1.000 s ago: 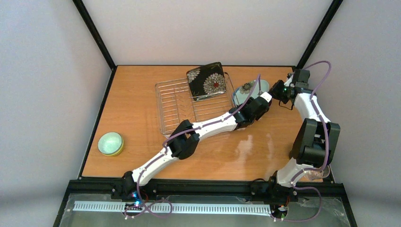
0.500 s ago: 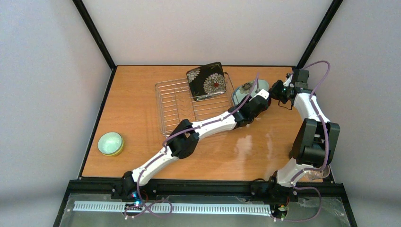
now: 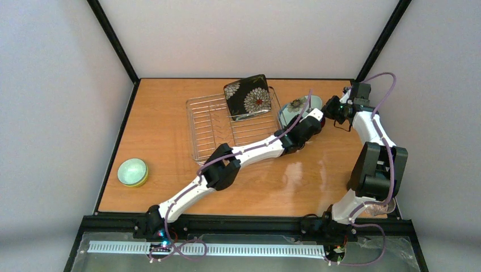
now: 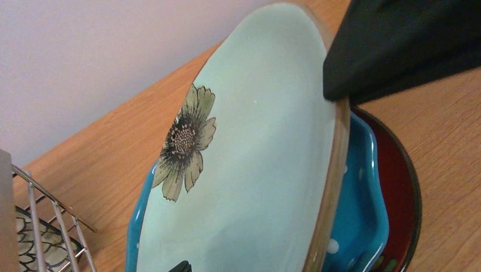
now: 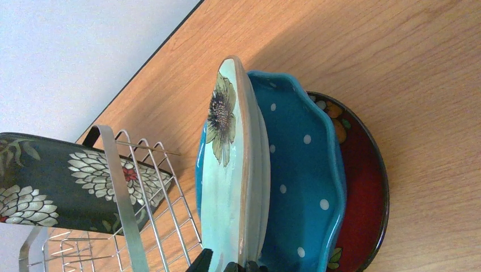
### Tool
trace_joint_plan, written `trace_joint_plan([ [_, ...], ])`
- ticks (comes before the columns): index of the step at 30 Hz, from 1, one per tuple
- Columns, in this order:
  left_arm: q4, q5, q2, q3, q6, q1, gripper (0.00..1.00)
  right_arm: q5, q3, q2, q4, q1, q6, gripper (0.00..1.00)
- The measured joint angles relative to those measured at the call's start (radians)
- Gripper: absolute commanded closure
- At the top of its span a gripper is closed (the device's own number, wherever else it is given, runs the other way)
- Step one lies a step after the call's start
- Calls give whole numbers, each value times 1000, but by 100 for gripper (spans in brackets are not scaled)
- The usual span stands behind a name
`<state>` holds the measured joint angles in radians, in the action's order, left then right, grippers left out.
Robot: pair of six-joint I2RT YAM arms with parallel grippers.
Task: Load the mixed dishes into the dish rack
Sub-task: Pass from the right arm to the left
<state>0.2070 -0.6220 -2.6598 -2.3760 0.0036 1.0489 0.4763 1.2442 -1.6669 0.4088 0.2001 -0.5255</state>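
A dish rack (image 3: pixel 218 127), the black square floral plate (image 3: pixel 248 97) leaning in it, lies just left of both claws; between the claws the pale mint plate (image 4: pixel 255 170) stands tipped on edge off the blue dotted plate (image 5: pixel 300 181) and small red floral plate (image 5: pixel 363 215). The right claw (image 3: pixel 330 107) is clamped on that plate's rim and the left claw (image 3: pixel 315 120) gapes wide beside it, seemingly a handover that needs a square grip next. Little of the left claw shows in its own view, so contact is unclear.
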Motion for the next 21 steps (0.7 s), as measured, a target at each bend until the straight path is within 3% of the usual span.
trace_joint_plan([
  [7,-19,-2,-25,-4,19,-5,62,3,0,0,2,-4,7,98],
  [10,-22,-6,-25,-4,50,-3,72,20,0,8,-12,-11,7,98],
  [13,-27,-21,-25,-7,60,-3,96,27,0,23,-26,-25,9,98],
  [21,-35,-59,-24,-16,89,1,100,49,-2,45,-39,-37,8,98],
])
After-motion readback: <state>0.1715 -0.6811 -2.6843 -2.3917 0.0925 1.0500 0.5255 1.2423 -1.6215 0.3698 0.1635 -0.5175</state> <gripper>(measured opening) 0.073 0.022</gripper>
